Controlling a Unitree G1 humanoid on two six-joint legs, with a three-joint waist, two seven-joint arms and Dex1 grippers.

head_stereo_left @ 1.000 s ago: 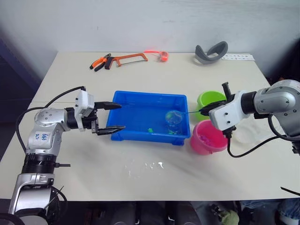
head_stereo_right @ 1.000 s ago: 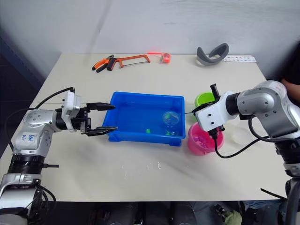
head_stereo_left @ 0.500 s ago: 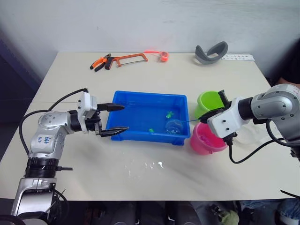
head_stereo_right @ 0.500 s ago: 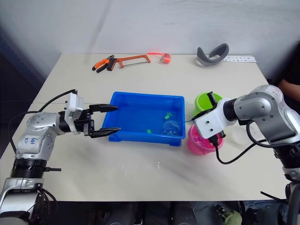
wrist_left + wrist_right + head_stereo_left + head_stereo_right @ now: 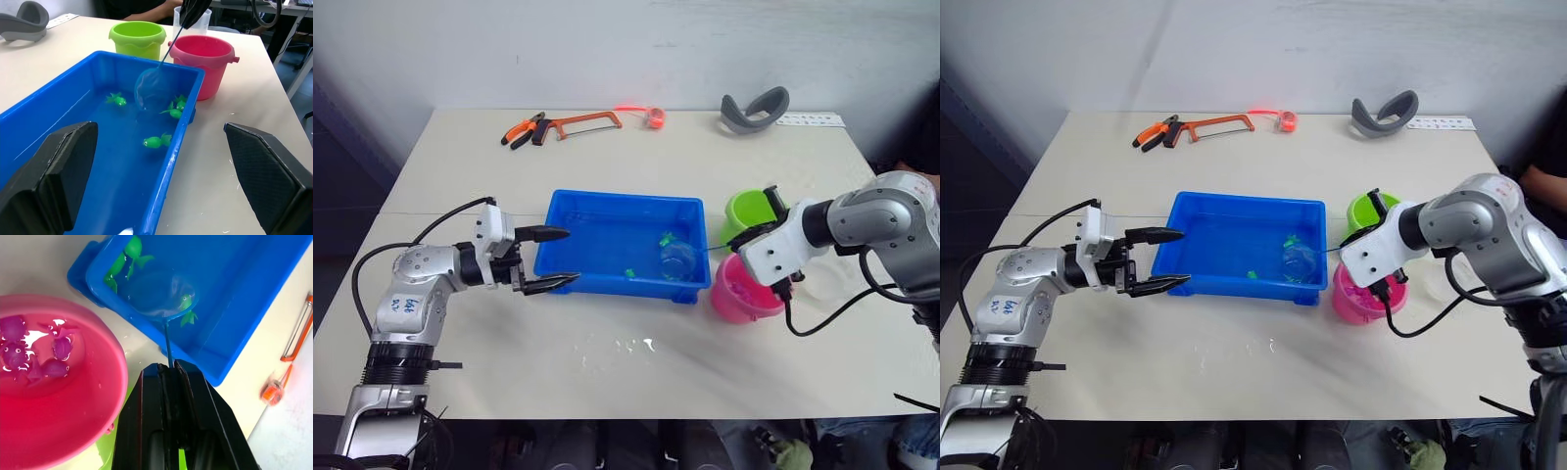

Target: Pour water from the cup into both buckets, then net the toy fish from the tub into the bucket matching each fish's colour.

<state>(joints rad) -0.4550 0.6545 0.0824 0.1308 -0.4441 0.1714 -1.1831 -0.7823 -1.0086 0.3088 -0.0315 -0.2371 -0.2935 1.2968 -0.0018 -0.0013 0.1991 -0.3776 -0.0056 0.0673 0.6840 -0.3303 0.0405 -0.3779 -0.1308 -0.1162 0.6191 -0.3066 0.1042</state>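
Note:
The blue tub sits mid-table with four green toy fish in its water. My right gripper is shut on the thin handle of the net, whose hoop dips into the tub's right end next to a green fish. I cannot tell whether that fish is inside the mesh. To the tub's right stand the lime green bucket and the pink bucket, which holds several purple fish in water. The clear cup stands to the right of the buckets. My left gripper is open at the tub's left front corner.
An orange hacksaw, pliers and a small orange object lie at the table's far edge, with a grey curved object further right. Spilled water glistens in front of the tub. A person sits beyond the table's right side.
The net's hoop is still in the tub's right end, and a green fish now shows beside it. My left gripper has drifted slightly towards the table's front.

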